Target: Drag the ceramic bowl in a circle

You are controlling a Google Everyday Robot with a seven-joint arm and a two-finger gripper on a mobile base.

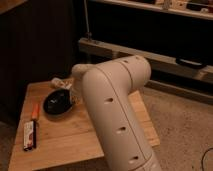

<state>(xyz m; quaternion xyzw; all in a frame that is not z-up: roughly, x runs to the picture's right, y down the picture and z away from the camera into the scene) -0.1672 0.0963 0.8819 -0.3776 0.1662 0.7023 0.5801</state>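
Camera view: ceramic bowl (56, 103) on the left part of the wooden table (80, 139), near an orange pen (35, 111). Gripper (69, 93) at the bowl's right rim, largely hidden by the arm (117, 107); grasp cannot be told. Advice: keep steady rim contact, sweep slowly, avoid the pen and the table edge.

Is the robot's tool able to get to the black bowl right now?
Probably yes. The tool sits right at the rim of the ceramic bowl on the wooden table, and nothing looks to be between them.

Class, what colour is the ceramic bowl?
The ceramic bowl is glossy black (camera view); the gripper is at its rim.
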